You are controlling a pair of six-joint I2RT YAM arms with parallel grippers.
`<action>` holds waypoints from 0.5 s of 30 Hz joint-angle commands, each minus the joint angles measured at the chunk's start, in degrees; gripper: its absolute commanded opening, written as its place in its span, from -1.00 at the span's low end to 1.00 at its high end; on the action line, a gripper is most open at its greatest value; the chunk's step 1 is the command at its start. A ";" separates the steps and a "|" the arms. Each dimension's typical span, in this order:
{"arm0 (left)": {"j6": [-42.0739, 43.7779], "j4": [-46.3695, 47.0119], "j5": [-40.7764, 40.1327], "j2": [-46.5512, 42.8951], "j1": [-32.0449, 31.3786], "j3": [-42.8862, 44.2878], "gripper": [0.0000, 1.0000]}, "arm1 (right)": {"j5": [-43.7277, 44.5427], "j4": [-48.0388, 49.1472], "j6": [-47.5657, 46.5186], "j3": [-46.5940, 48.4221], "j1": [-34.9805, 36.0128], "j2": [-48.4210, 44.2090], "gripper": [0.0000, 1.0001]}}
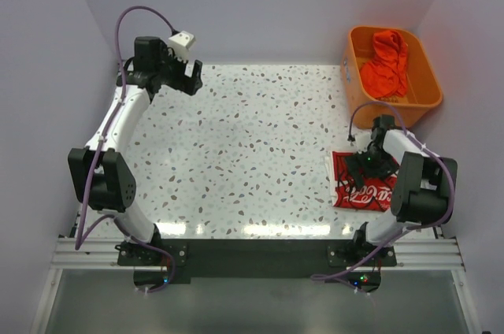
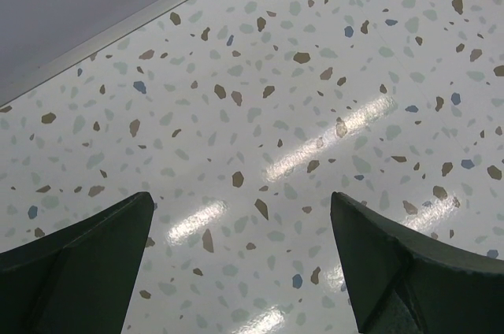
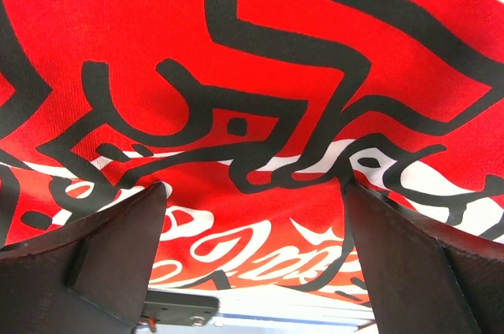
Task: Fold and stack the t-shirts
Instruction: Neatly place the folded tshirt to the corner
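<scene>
Two arms work at one speckled bench (image 1: 260,153). One folded t-shirt (image 1: 364,191) lies flat near the bench's right front edge, a red rectangle with white script and black print. Whether it is a single garment or several layers cannot be told.

The right end effector (image 1: 364,167) hangs directly over it, its two fingers spread apart. In the right wrist view the t-shirt (image 3: 252,74) fills the gap between them, and nothing is pinched.

The left end effector (image 1: 192,79) sits well apart at the far left corner. Its two fingers (image 2: 79,263) are also spread, with only bare bench between them.

One orange tub (image 1: 429,74) stands at the far right corner, holding one crumpled orange-red cloth (image 1: 387,62).
</scene>
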 commanded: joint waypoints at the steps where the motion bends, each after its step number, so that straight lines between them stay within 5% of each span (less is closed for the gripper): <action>1: -1.30 0.13 1.23 0.63 0.42 3.49 1.00 | 8.42 8.05 -6.73 -0.12 -4.43 4.14 0.97; 15: -2.97 -0.13 1.32 1.34 0.42 4.55 1.00 | 7.89 9.64 -14.48 6.30 -12.08 9.59 0.97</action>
